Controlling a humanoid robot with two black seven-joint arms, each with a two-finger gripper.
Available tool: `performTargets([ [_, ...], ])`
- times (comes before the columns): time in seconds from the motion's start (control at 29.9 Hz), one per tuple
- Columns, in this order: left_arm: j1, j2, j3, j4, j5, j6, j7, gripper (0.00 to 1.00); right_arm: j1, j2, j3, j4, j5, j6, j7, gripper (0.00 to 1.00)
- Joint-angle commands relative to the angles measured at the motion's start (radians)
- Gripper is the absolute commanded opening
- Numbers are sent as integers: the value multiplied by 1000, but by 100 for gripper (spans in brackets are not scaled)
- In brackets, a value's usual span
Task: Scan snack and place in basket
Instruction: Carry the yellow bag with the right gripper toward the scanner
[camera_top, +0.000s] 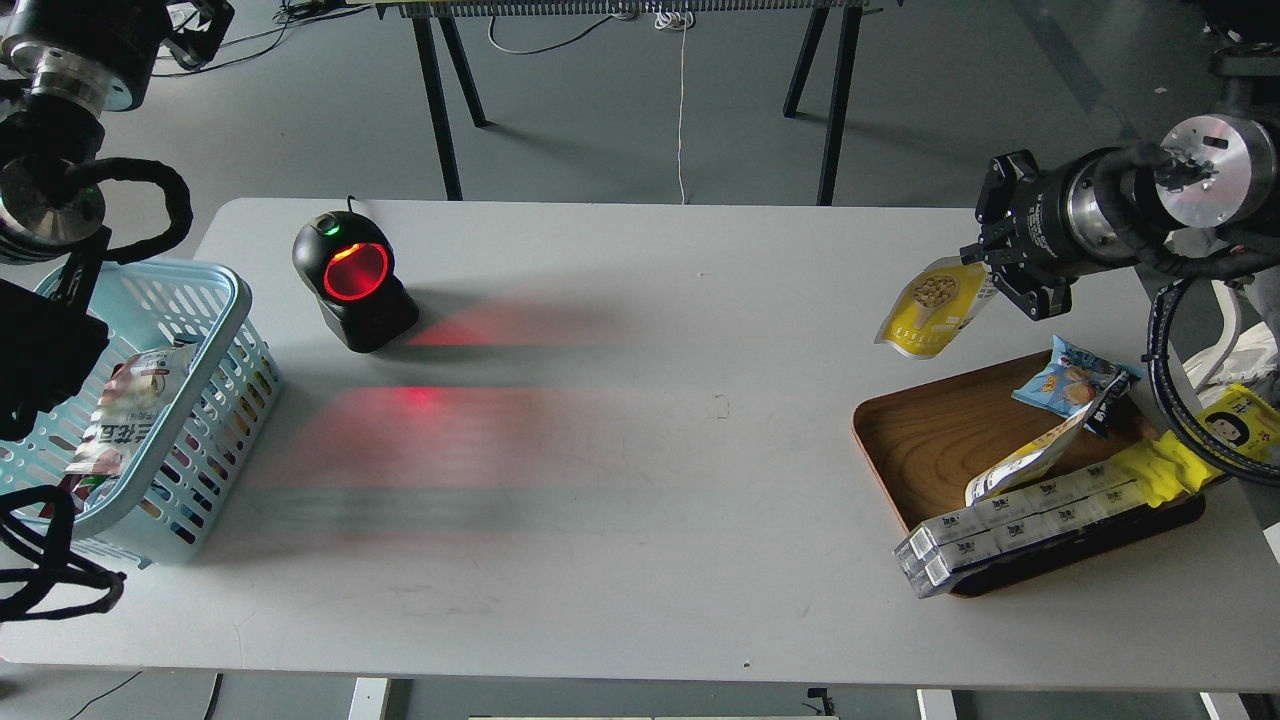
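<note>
Right gripper (985, 272) pinching snack (932, 308) above tray's (905, 440) far edge; left pincer state unreadable; scanner (352, 281) well apart, bare table (640, 450) between.

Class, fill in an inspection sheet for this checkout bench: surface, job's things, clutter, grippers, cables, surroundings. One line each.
Surface: white table, bare in the middle, with red scanner light across it.
Job's things: yellow snack pouch held in the air above the table's right side; blue basket at the left edge, one packet already inside; scanner lit red.
Clutter: wooden tray with a blue packet, long boxes and a yellow packet.
Grippers: right gripper shut on the pouch's top; left gripper in view at top left.
Cables: black loops on both arms; scanner lead behind it.
Surroundings: grey floor, black table legs, floor wires.
</note>
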Motion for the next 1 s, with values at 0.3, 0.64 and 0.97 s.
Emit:
performTargets([
  [0.3,0,0,2,1,0,5,0,100,104,107,8,13,14,-7,0,0],
  [0.64,3,0,3,11,0,11,0,100,113,240,84,-15,14,-30,0,0],
  [0.97,5,-2,9,11,0,18,0,100,30,418,211,-99,13,-60,0,0],
])
